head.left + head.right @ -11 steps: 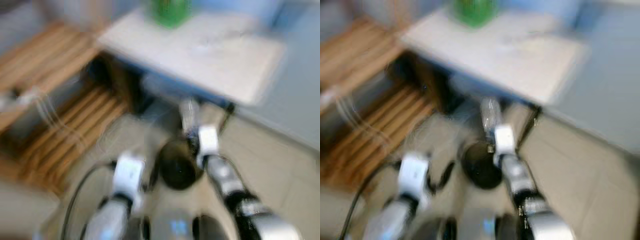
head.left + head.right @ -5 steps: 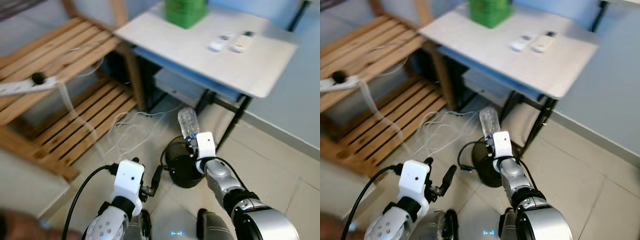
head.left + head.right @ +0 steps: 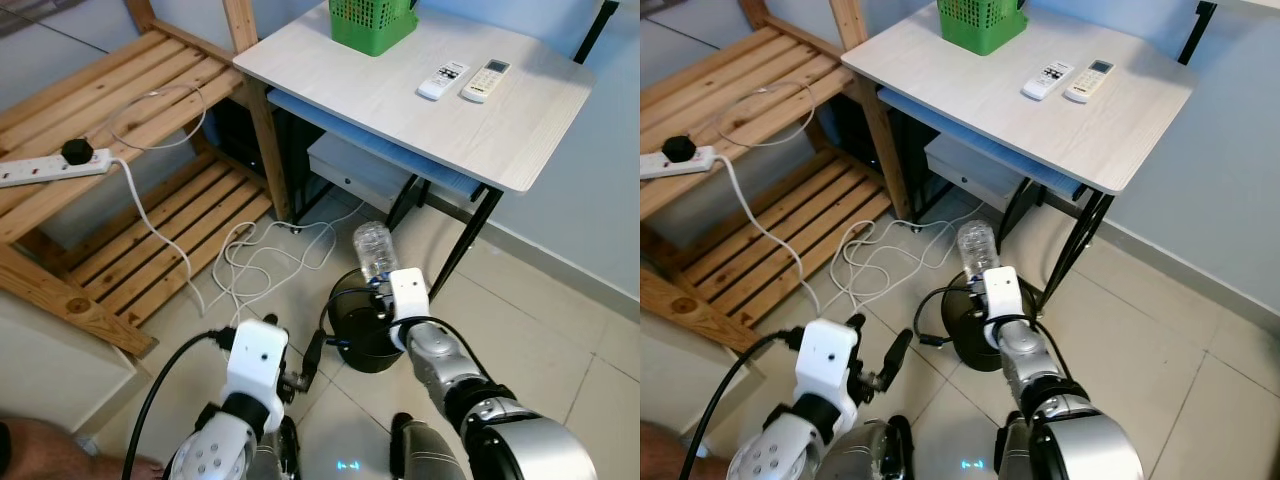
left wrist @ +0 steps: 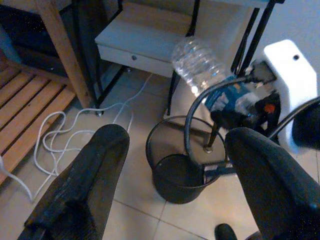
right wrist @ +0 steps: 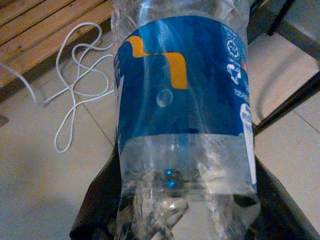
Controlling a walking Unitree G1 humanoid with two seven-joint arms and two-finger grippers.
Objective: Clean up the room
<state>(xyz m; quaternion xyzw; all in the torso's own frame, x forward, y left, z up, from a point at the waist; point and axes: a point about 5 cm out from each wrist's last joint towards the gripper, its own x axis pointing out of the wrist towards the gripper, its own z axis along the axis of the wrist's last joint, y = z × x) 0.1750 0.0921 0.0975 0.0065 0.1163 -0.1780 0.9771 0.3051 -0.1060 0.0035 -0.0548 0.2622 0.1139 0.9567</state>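
So the right gripper [image 3: 382, 283] is clamped on the plastic bottle [image 3: 374, 249], holding it right above the black bin [image 3: 358, 335], presumably to drop it in, while the left gripper [image 3: 303, 366] idles spread apart just beside the bin.

The plastic bottle [image 5: 182, 100] is clear, with a blue label that carries an orange stripe and small white print. The bin [image 4: 182, 170] below is black. The basket [image 3: 372, 20] on the pale wood-grain table [image 3: 400, 100] is bright green. Two remotes [image 3: 464, 79] are white. The shelf [image 3: 120, 130] is light brown wood, the cable [image 3: 255, 260] white, the floor tiles [image 3: 560, 330] beige.
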